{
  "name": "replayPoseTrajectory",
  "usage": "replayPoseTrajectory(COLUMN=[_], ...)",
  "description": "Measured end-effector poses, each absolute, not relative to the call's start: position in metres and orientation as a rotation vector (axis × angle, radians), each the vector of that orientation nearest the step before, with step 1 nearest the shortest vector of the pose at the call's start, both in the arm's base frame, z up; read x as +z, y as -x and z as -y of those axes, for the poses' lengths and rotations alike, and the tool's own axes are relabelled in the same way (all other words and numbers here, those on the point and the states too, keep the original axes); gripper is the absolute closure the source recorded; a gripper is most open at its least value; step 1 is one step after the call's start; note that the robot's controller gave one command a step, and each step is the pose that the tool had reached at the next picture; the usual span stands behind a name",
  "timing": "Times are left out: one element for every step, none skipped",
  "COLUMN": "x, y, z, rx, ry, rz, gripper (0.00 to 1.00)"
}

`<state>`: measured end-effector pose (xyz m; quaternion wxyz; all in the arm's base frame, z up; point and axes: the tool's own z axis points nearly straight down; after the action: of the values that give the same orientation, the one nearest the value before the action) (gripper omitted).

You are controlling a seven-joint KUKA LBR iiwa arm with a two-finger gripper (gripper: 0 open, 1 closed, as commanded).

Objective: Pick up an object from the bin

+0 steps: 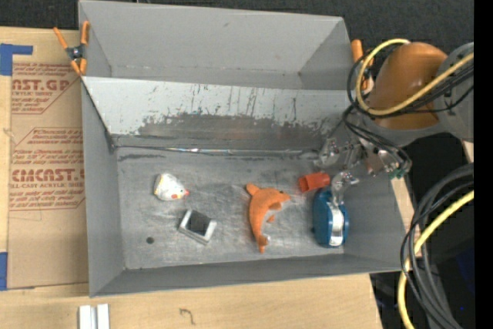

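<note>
Approach step, nothing held. Gripper [341,168] at right end of bin [208,50], just above blue-and-white oblong thing [329,221], small orange block [314,182] beside it. Spread or pressed together: cannot tell. Next, likely: centre over blue thing, descend, pinch, lift.

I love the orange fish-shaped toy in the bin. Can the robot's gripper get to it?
Probably yes. The orange fish-shaped toy lies alone on the floor of the grey metal bin with nothing on it. The gripper hangs close by, beside a small orange-red block.
</note>
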<state>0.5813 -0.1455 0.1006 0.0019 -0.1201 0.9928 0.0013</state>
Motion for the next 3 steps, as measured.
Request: replayPoseTrajectory(x=[0.133,0.138,0.134], y=[-0.526,-0.528,-0.546], z=[0.147,0.145,0.142], rx=[-0.001,0.000,-0.001], ry=[0.468,0.516,0.533], rz=[-3.090,-3.097,-3.093], gripper=[1.00,0.00,0.00])
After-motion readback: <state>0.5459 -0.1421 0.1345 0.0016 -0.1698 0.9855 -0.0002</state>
